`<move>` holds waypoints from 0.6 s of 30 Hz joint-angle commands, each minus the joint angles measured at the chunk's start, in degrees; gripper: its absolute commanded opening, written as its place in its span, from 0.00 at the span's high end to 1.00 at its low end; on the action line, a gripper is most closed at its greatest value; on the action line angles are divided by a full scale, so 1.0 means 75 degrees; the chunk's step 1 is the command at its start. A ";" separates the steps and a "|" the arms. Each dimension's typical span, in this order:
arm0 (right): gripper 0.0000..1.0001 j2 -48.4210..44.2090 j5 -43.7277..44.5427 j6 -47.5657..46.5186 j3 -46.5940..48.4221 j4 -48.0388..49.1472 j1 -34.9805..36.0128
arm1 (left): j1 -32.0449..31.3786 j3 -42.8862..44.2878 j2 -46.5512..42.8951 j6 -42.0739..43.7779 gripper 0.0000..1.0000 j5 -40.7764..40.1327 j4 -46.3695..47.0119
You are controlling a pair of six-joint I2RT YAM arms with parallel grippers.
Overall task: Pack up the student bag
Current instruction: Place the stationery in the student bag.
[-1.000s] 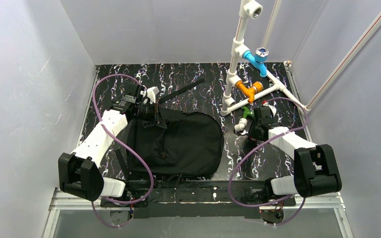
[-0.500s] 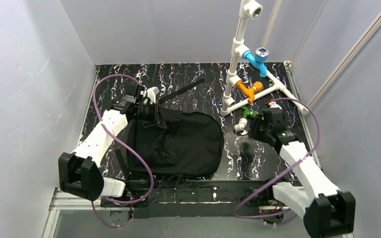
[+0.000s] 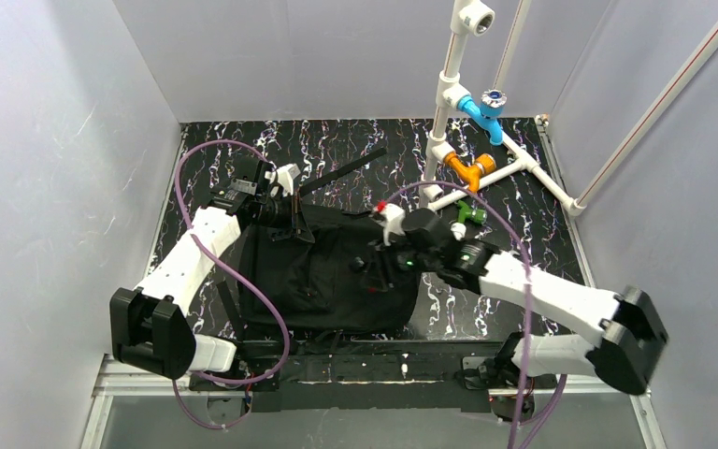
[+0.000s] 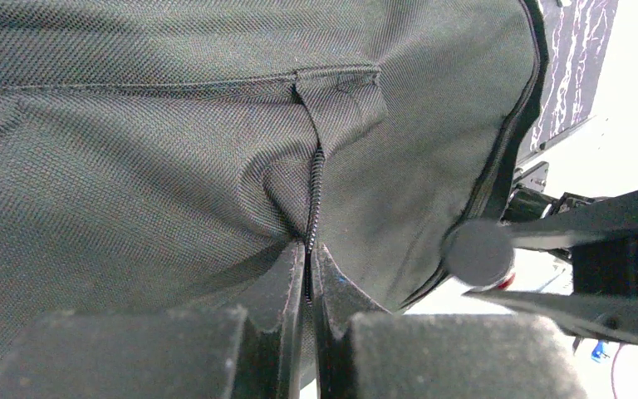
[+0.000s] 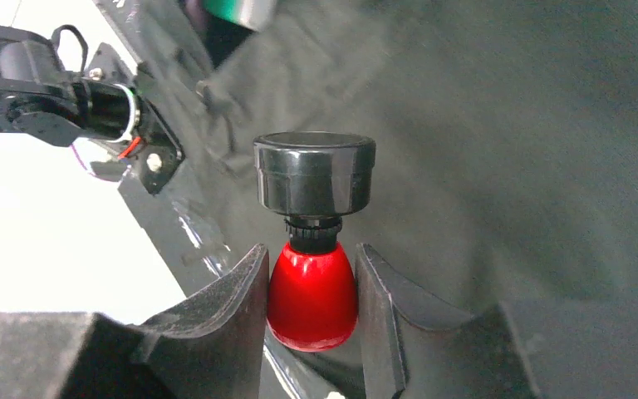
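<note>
Over the large soft black fabric backpack [image 3: 318, 281] lying on the marbled tabletop [image 3: 337, 150], the right jaws have swung across from the white pipe rig [image 3: 450, 92], pinching a small red black-capped bottle [image 5: 311, 291]; left jaws clamp the zip edge [image 4: 314, 191], ready for loading

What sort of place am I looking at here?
Probably a robot test cell: plain white walls box in a marbled table, the left arm and right arm are mounted at its near edge, and a pipe frame stands near the backpack.
</note>
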 commanded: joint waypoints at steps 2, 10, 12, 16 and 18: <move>0.92 0.2127 -0.0826 -0.0432 0.1112 0.2103 0.0527 | -0.0045 0.0006 -0.0399 -0.0070 1.00 0.0100 -0.0313; 0.90 0.4569 -0.1635 0.0399 0.2184 0.4576 0.0578 | -0.0046 0.0017 -0.0604 -0.0184 1.00 -0.0007 -0.0407; 0.83 0.4963 -0.1623 0.1348 0.2119 0.5823 0.0585 | -0.0046 0.0007 -0.0651 -0.0228 1.00 -0.0039 -0.0407; 0.58 0.5628 -0.1642 0.2887 0.2014 0.7686 0.0541 | -0.0042 -0.0006 -0.0698 -0.0251 1.00 -0.0089 -0.0395; 0.43 0.5632 -0.1418 0.3267 0.1676 0.8106 0.0452 | -0.0043 -0.0013 -0.0719 -0.0251 1.00 -0.0096 -0.0395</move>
